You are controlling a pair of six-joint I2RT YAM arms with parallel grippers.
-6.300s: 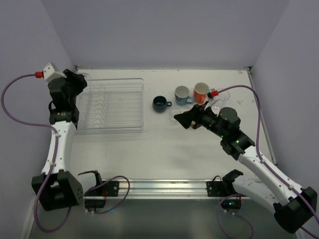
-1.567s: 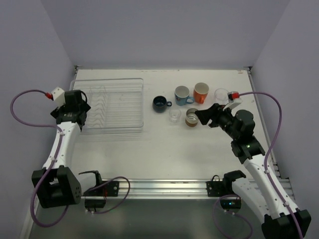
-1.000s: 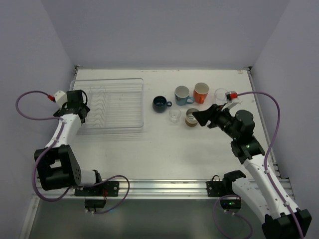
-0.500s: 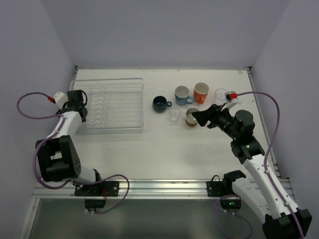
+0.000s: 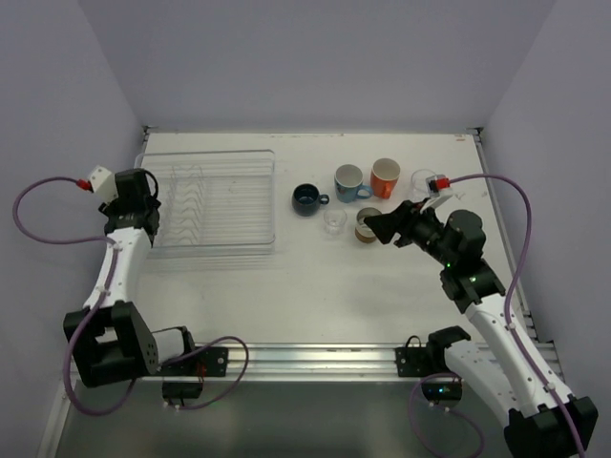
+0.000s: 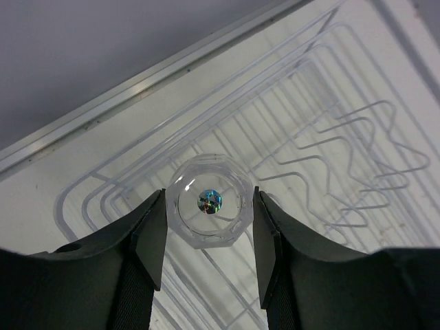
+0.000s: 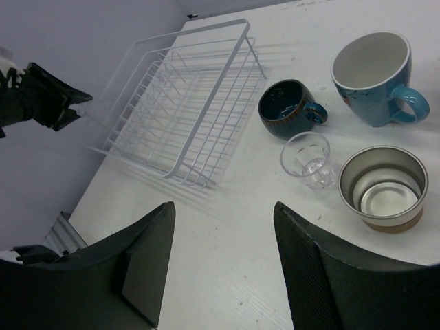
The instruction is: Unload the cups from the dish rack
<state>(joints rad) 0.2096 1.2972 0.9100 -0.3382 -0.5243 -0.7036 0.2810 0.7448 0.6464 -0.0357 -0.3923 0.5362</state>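
Observation:
A small clear plastic cup, seen bottom-first, sits squeezed between both pads of my left gripper, which is shut on it above the dish rack. From above, that gripper is at the left end of the rack. On the table to the right stand a dark-blue mug, a light-blue mug, an orange mug, a clear cup, a tan metal-lined cup and another clear cup. My right gripper hangs open and empty beside them.
The right wrist view shows the rack with no cup showing in it, and the dark-blue mug, light-blue mug, clear cup and tan cup close together. Walls border the table on the left, back and right.
My left gripper has closed on the clear cup at the rack's left end, and its wrist has turned. The right arm has moved a little to the right.

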